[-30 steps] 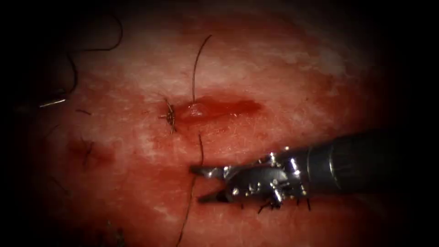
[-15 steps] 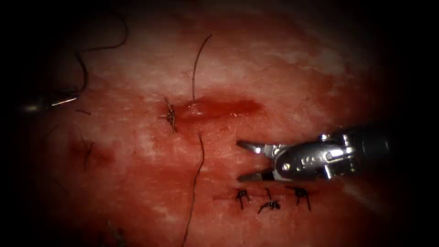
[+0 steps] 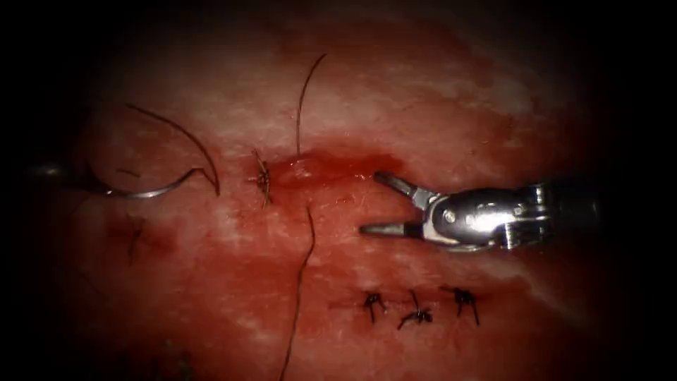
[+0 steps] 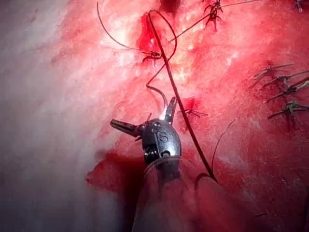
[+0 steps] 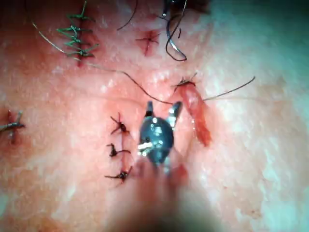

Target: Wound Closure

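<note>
1. Near: three tied stitches point(image 3: 416, 308) in a row on the tissue point(image 3: 493, 92); a loose thread point(image 3: 300, 282) runs down beside them.
2. Right tool point(image 3: 372, 202) has lifted from that thread to just right of the cut point(image 3: 331, 168), jaws spread, holding nothing.
3. Knot point(image 3: 263, 178) sits at the cut's left end.
4. Far left: left tool point(image 4: 145, 118) has brought the curved needle point(image 3: 151, 189) into view, above the tissue, one jaw splayed; hold unclear.
5. Red fluid point(image 3: 345, 166) pools in the cut.
</note>
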`<state>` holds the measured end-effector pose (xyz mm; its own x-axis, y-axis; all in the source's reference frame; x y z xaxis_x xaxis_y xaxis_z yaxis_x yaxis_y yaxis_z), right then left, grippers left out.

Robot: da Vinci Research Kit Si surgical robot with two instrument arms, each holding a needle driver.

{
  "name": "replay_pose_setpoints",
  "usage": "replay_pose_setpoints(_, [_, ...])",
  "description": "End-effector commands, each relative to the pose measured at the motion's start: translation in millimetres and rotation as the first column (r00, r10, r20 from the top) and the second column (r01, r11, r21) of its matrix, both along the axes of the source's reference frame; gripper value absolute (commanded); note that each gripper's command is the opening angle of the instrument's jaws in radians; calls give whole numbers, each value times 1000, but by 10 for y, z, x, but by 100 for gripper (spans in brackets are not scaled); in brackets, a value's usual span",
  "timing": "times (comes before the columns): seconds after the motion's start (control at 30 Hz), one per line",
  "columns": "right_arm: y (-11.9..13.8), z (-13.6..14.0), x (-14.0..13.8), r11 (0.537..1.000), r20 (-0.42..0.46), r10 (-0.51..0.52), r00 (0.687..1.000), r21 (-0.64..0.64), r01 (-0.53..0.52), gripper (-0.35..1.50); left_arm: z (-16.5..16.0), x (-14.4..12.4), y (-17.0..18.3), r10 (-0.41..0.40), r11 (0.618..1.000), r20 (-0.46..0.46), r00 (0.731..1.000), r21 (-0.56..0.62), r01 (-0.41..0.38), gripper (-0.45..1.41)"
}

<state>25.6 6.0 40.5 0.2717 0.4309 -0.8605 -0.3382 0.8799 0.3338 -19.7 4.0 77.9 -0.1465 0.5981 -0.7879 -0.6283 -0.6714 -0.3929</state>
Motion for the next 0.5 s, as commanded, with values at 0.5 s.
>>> replay_pose_setpoints(0.5, [98, 127, 51, 942, -66, 213, 975, 278, -187, 109, 3, -12, -20, 23, 1000, 26, 999, 15, -23, 64])
